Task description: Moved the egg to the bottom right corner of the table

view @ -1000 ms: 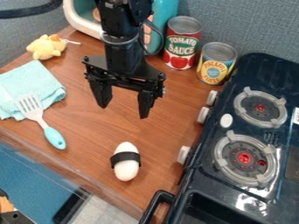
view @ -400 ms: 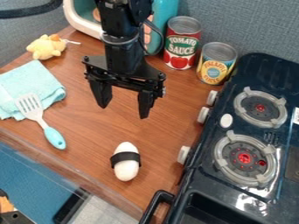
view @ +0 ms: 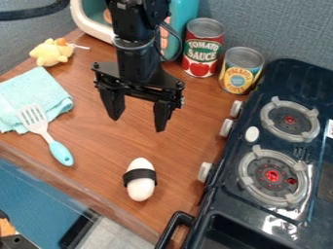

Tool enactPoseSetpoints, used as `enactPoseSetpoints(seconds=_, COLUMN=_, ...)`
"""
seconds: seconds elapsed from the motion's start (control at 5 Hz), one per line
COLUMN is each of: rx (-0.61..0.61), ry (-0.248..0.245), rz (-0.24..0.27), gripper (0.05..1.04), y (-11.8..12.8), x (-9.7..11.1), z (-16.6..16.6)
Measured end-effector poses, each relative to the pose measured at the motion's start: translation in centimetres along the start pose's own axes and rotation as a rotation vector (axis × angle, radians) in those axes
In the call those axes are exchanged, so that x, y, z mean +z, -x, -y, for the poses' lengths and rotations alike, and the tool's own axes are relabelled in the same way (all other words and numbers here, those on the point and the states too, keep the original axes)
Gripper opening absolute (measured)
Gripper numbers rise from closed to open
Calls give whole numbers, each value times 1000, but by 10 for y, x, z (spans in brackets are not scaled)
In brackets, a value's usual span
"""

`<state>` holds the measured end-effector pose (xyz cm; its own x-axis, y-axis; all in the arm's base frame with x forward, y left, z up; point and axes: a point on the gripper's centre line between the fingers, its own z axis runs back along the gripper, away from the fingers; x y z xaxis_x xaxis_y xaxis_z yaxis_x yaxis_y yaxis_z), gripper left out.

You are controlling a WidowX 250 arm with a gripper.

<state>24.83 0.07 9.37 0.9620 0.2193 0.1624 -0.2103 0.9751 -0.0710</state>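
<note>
Camera view, so far left there's a light blue cloth (view: 29, 92) lying on the wooden table (view: 98, 151), and a spatula (view: 60, 151) with its white slotted head on the cloth and its blue handle out on the wood. Little yellow plush toy (view: 48, 54) sits just behind the cloth. Next over is the gripper (view: 137, 124), hanging above the table with its fingers spread wide and nothing between them. The egg (view: 140, 188) is on the table nearer the camera, close to the table's front edge, black band around its middle, not touching the stove. Further right, toward the back, you've got a red can (view: 203, 36), then a yellow one (view: 240, 75), both upright, then the dark toy stove (view: 228, 194) with two burners.
</note>
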Motion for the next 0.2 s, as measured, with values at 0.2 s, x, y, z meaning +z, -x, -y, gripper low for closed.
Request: enactPoseSetpoints(seconds=0.2, rx=2, ry=0, rz=0, gripper=1000, y=0, x=0, z=0)
